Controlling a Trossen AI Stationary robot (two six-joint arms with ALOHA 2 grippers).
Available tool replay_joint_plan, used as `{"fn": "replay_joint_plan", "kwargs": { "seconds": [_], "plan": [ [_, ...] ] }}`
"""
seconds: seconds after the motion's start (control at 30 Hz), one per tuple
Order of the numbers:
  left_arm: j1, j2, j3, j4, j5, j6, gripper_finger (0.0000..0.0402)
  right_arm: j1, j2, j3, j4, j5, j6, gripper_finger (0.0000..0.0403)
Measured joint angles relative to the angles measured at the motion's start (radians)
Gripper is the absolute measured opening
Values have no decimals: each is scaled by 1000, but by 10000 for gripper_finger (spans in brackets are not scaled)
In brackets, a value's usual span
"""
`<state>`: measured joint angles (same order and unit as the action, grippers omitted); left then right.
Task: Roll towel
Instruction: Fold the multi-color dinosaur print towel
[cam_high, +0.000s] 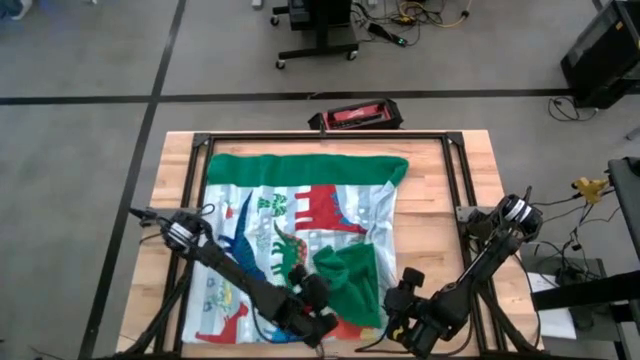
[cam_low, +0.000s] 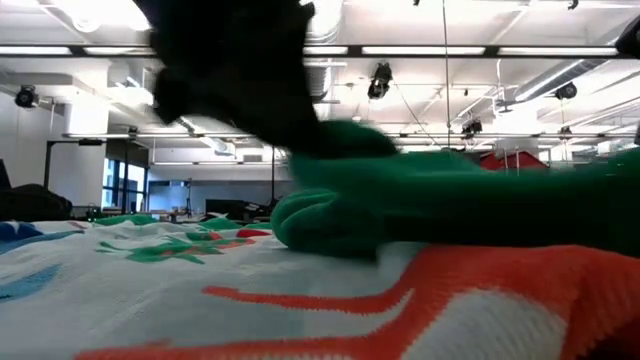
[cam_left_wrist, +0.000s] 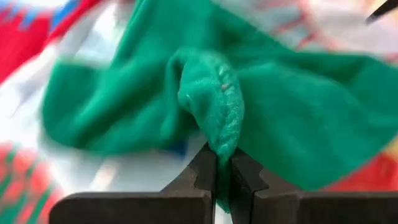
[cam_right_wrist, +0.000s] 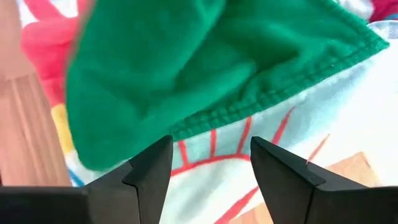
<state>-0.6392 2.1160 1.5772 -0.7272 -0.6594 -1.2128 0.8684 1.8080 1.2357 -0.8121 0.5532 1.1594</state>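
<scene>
Nearest the low camera lies the towel, a soft knitted-looking cloth with orange-red bands across a pale ground. A plump green fold rises behind them. The cloth is spread over most of the wooden desk, inside a dark metal frame. Its far edge carries a broad green border. The pale blue centre shows red, blue and green dinosaur prints.

At the near edge, a green corner is folded back onto the printed face, forming a thick, rumpled flap.

Left claw: pressed together, pinching a bunched ridge of the green border. The terry pile is visible at the pinch point, where the fabric stands up in a narrow rounded hump. From above, this claw sits at the near edge of the towel, beside the folded flap.

Right claw: spread, with its two dark angular fingers set apart. It hovers just over the stitched hem of the green flap and a red sunburst print. From above, it is at the towel's near right corner, close to the left claw.

A red and black tool lies beyond the far edge of the desk.
</scene>
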Motion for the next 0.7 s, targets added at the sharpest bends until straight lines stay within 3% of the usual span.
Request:
{"fn": "replay_joint_plan", "kwargs": {
  "seconds": [0.13,0.3,0.6,0.7],
  "plan": [
    [-39,0,-1,-81,143,-165,1,-10,0,-6,38,7,-52,201],
    [-72,18,-2,7,242,-196,1,-52,0,-10,97,20,-152,201],
    [-114,23,-3,-126,251,-331,38,-87,0,-18,186,29,-267,200],
    [-132,-6,-3,-181,214,-365,60,-89,0,-44,289,81,-321,199]
  ]
}}
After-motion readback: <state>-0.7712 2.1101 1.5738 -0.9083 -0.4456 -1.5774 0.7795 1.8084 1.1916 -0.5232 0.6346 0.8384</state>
